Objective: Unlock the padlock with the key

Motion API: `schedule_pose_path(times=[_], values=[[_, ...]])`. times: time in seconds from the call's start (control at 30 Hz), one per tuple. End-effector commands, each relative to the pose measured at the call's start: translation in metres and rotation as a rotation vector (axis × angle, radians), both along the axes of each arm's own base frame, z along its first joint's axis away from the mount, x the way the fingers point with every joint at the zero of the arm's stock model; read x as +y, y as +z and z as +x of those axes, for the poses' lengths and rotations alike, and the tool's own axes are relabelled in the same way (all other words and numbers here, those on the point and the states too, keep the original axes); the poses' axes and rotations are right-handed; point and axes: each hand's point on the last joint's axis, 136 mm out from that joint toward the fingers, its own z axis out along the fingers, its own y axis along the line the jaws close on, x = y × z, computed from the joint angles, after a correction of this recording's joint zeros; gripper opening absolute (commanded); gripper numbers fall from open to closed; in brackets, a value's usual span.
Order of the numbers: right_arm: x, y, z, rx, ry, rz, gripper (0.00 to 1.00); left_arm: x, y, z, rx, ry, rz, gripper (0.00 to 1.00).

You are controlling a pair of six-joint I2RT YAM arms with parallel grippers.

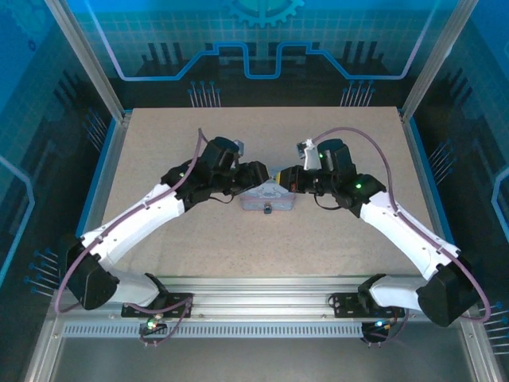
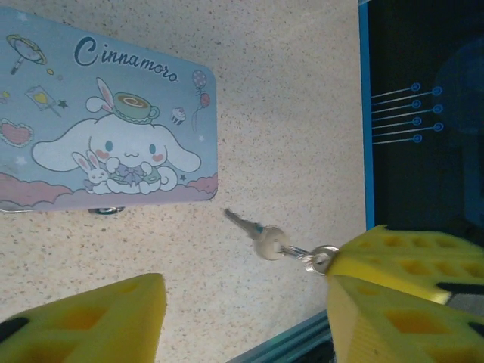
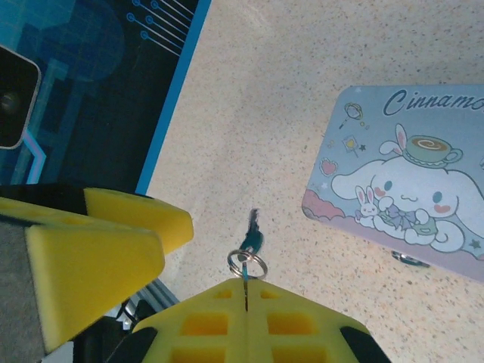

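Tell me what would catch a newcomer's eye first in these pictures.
The pale blue cartoon tin, lying flat in the middle of the table, stands out first. Next comes the small key, which dangles from a ring pinched in the shut right end effector over the tin. The left end effector stands open close by.

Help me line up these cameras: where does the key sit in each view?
Top external: too small to tell, near the tin.
Left wrist: the key lower centre, right of the tin.
Right wrist: bottom centre, its ring in the right gripper, left of the tin.
Shared landmark: the tin.
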Motion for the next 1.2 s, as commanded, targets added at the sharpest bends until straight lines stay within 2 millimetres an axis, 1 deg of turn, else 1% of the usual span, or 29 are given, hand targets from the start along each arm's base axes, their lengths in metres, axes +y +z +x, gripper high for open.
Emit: schedule_pose_path(times=[0.0, 0.17, 0.3, 0.4, 0.53, 0.63, 0.77, 1.0, 1.17], values=[[-0.010, 0.000, -0.010, 0.021, 0.028, -0.070, 0.00, 0.003, 0.004, -0.006, -0.002, 0.001, -0.079, 0.69], [-0.009, 0.000, -0.011, 0.039, 0.046, -0.094, 0.00, 0.000, -0.004, -0.014, 0.037, 0.003, -0.206, 0.81], [-0.006, -0.001, -0.007, 0.055, 0.055, -0.099, 0.00, -0.004, -0.005, -0.017, 0.061, 0.009, -0.293, 0.90], [-0.001, -0.002, -0.003, 0.062, 0.058, -0.097, 0.00, -0.009, -0.002, -0.018, 0.071, 0.014, -0.379, 0.94], [0.005, -0.002, 0.006, 0.067, 0.052, -0.086, 0.00, -0.016, 0.002, -0.017, 0.088, 0.020, -0.486, 0.95], [0.011, -0.001, 0.010, 0.072, 0.052, -0.066, 0.00, -0.018, 0.007, -0.015, 0.088, 0.031, -0.540, 0.99], [0.023, 0.002, 0.013, 0.074, 0.052, -0.020, 0.00, -0.018, 0.014, -0.011, 0.077, 0.055, -0.632, 0.99], [0.041, 0.005, 0.009, 0.092, 0.065, 0.060, 0.00, -0.015, 0.021, -0.005, 0.060, 0.101, -0.732, 0.99], [0.055, 0.005, 0.000, 0.107, 0.097, 0.093, 0.00, -0.013, 0.029, -0.003, 0.038, 0.110, -0.781, 0.99]])
